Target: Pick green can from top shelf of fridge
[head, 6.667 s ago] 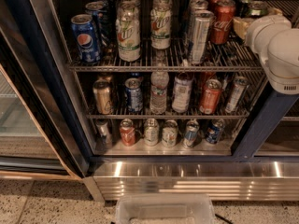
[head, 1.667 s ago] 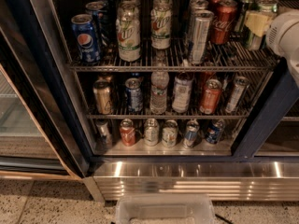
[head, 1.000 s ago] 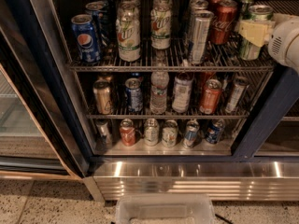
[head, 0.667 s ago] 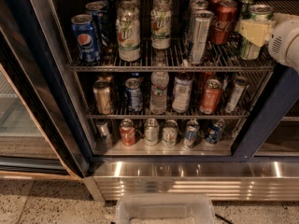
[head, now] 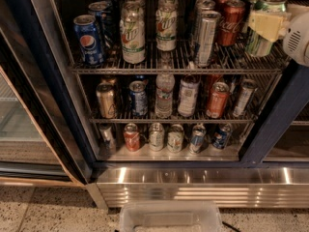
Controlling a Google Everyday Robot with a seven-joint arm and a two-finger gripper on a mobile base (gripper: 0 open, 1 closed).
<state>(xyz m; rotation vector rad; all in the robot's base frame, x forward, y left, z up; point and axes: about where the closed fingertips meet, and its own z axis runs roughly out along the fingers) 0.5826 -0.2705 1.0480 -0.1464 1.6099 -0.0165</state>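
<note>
One gripper [head: 264, 22] clasps green can [head: 254, 43] | top shelf [head: 174, 70] right edge

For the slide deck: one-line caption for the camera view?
Gripper at the green can, right end of the top shelf of the fridge, beside the Coca-Cola can.

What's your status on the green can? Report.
Gripper at green can, right end of top shelf. Can seems lifted off rack. Coca-Cola can close beside it.

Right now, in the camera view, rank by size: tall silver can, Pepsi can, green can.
Largest: tall silver can
Then: Pepsi can
Unranked: green can, partly hidden by the end effector at upper right.
</note>
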